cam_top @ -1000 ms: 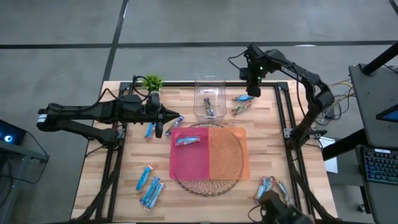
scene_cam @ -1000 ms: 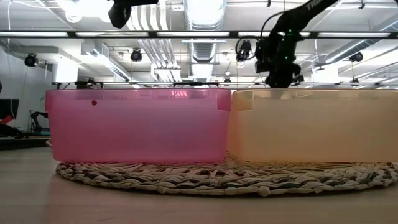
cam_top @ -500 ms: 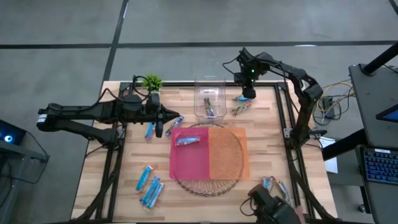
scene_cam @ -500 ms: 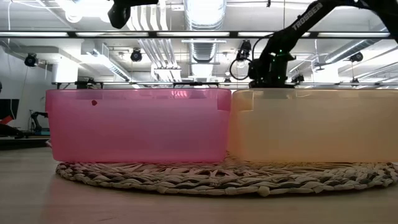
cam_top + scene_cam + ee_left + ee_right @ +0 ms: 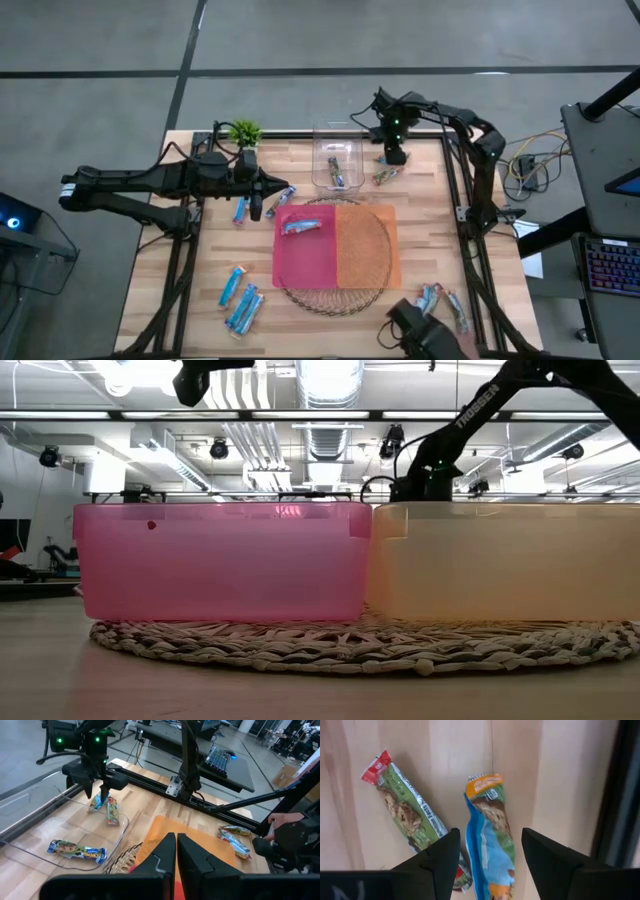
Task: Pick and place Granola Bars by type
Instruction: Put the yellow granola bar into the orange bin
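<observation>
1. the left claw (image 5: pixel 283 191) is waiting unchanged at the left side of the wooden surface (image 5: pixel 200 300), its two dark fingers (image 5: pixel 167 851) pressed together and holding nothing, just beside the translucent pink plastic bin (image 5: pixel 305 245) with one light blue bar (image 5: pixel 300 227) lying inside.
2. loose light blue wrapped granola bars (image 5: pixel 240 296) are lying near the front left of the surface; another brownish bar (image 5: pixel 338 172) is resting in the clear plastic box (image 5: pixel 337 155).
3. the right claw (image 5: pixel 394 152) is dropping from its earlier high, far-corner position and is now hanging low over the light blue and orange wrapped bar (image 5: pixel 490 832) at the back right; its fingers are about half open, straddling that bar, gripping nothing.
4. that descent suggests a pick is about to begin; the green and red wrapped bar (image 5: pixel 407 817) is lying just beside the target, near one finger, so it could get nudged.
5. "trossen" is showing in white on the right arm (image 5: pixel 480 405); wrapper print is too small to read.
</observation>
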You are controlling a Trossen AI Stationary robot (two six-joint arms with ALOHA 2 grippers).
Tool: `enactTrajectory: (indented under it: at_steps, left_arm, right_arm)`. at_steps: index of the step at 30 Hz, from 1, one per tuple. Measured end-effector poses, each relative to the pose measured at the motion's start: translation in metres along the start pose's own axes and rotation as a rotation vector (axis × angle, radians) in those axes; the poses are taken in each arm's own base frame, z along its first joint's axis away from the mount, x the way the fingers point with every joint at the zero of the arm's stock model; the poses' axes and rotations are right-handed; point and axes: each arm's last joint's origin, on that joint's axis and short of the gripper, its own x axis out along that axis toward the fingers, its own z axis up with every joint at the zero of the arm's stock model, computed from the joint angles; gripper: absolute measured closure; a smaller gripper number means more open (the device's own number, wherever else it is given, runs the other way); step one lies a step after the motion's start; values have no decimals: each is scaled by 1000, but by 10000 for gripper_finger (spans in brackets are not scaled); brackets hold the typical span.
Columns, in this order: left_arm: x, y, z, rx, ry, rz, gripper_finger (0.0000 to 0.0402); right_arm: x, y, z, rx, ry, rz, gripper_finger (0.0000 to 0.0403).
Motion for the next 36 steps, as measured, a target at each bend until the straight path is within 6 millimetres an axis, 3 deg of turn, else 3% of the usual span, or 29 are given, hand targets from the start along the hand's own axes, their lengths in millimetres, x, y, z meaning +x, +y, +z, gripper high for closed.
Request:
enactTrajectory:
  at_steps: [36]
  left_arm:
    - [0, 0, -1, -7, 4, 11, 402]
  right_arm:
    - [27, 3, -5, 15, 12, -32, 200]
